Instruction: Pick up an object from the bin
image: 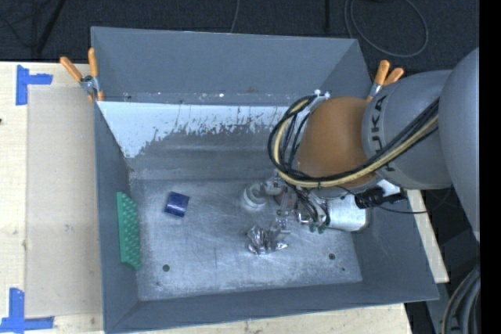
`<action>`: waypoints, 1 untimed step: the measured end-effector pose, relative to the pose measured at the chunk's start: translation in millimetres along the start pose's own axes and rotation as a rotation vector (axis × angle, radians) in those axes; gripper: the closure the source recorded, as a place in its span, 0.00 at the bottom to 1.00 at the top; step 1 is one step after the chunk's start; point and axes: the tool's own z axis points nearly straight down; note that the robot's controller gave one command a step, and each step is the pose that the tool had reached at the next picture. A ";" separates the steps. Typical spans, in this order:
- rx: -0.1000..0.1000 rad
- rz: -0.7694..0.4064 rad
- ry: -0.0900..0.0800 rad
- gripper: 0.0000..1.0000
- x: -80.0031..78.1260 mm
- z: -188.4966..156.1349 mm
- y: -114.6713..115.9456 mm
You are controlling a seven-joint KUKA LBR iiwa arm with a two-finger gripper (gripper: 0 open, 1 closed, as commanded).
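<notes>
So here's what we've got. The gripper (268, 238) is down low on the floor of the grey bin (235, 82), a bit right of the middle of the frame and close to the bin's lower wall. It's a tangle of shiny metal down there, and we honestly can't tell if it's spread or pressed together, or if anything is pinched in it. The arm (427, 133) comes in from the right side of the frame, with its orange cover (333, 141) and a loop of black and yellow cables (288, 143) sitting just above the gripper.

As for stuff to pick, we count two things. There's a small blue block (176, 204) on the bin floor, left of centre and well apart from the gripper. Then there's a green studded strip (128, 231) lying lengthwise along the foot of the bin's left wall, further left again. There's bare, scuffed floor between the block and the gripper.
</notes>
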 end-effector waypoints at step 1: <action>-0.001 0.095 0.006 0.00 29.4 -0.4 45.4</action>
